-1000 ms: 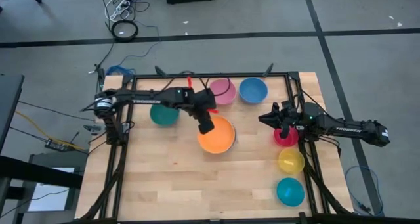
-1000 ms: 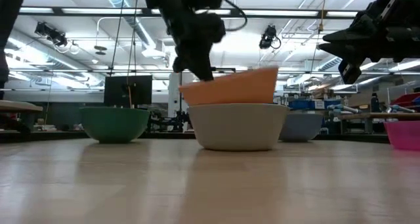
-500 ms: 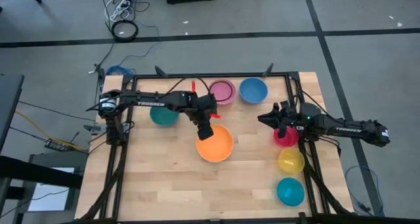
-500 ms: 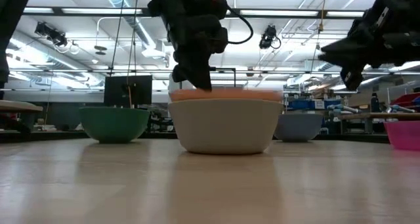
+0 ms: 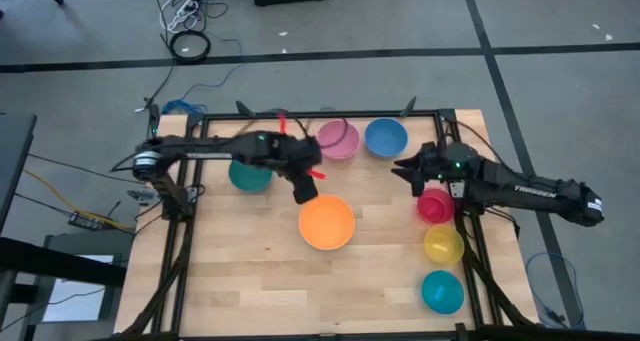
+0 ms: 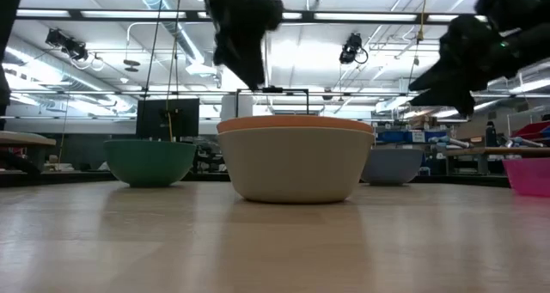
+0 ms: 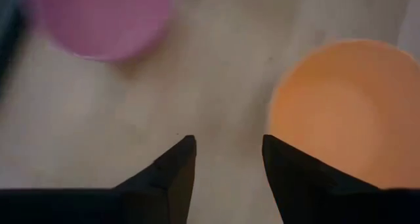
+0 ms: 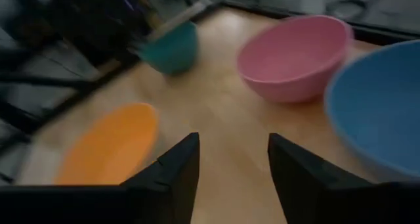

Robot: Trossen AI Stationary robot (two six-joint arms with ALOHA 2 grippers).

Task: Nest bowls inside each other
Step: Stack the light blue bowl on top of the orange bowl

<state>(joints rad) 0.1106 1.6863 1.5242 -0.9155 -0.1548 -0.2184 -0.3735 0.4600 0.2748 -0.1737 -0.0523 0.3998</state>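
An orange bowl [image 5: 327, 222] sits level inside a grey-white bowl [image 6: 296, 168] at the table's middle. My left gripper [image 5: 305, 191] hangs open above the orange bowl's far-left rim and touches nothing; its wrist view shows its own fingers [image 7: 226, 145] apart over bare wood. My right gripper [image 5: 402, 171] is open in the air between the blue bowl [image 5: 385, 137] and the magenta-red bowl [image 5: 434, 205]. The pink bowl [image 5: 338, 139] and dark green bowl [image 5: 248, 174] rest on their bases at the far side. The yellow [image 5: 443, 245] and cyan [image 5: 441, 291] bowls stand along the right edge.
A black metal frame [image 5: 440, 116] runs around the table's far and side edges. Bare wood lies across the near left part of the table [image 5: 250, 281]. Cables lie on the floor beyond the far edge [image 5: 188, 43].
My left gripper has let go of the orange bowl's rim, risen and drawn back toward the far left. The orange bowl, tilted a second ago, has settled level in the grey-white bowl, and the pair has shifted toward the near edge. My right gripper has tipped downward.
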